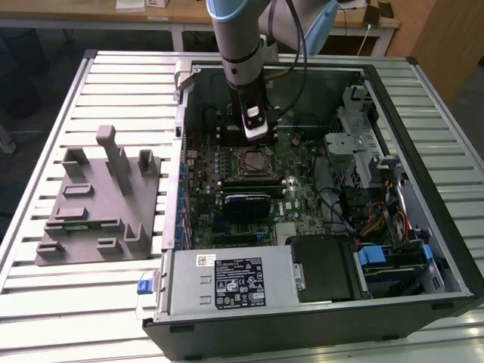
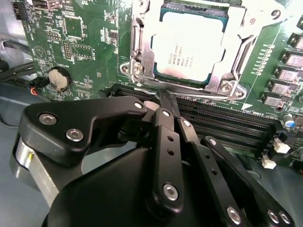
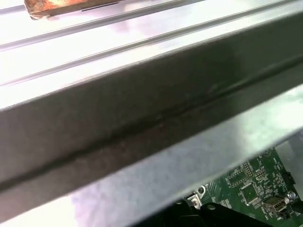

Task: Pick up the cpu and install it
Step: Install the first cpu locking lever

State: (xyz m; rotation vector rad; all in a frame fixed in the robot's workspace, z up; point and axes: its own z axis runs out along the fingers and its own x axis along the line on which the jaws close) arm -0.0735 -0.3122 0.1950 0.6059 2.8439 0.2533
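The cpu (image 2: 189, 45), a pale silver square chip, lies flat in the motherboard socket (image 2: 142, 61) with the metal frame around its edges. In the second wrist view my gripper (image 2: 162, 98) hangs just off the socket's edge, over the black memory slots (image 2: 222, 123). Its black fingers (image 2: 166, 137) are pressed together, shut, with nothing between them. From the exterior view the gripper (image 1: 255, 134) hangs inside the open computer case, right above the socket (image 1: 253, 161).
The open case (image 1: 423, 249) lies on a slatted metal table (image 1: 113, 83). A grey plastic fixture block (image 1: 98, 200) sits at the exterior view's left. Cables and drive bays (image 1: 370, 174) crowd the case's right side. The case wall (image 3: 142, 113) spans the first wrist view.
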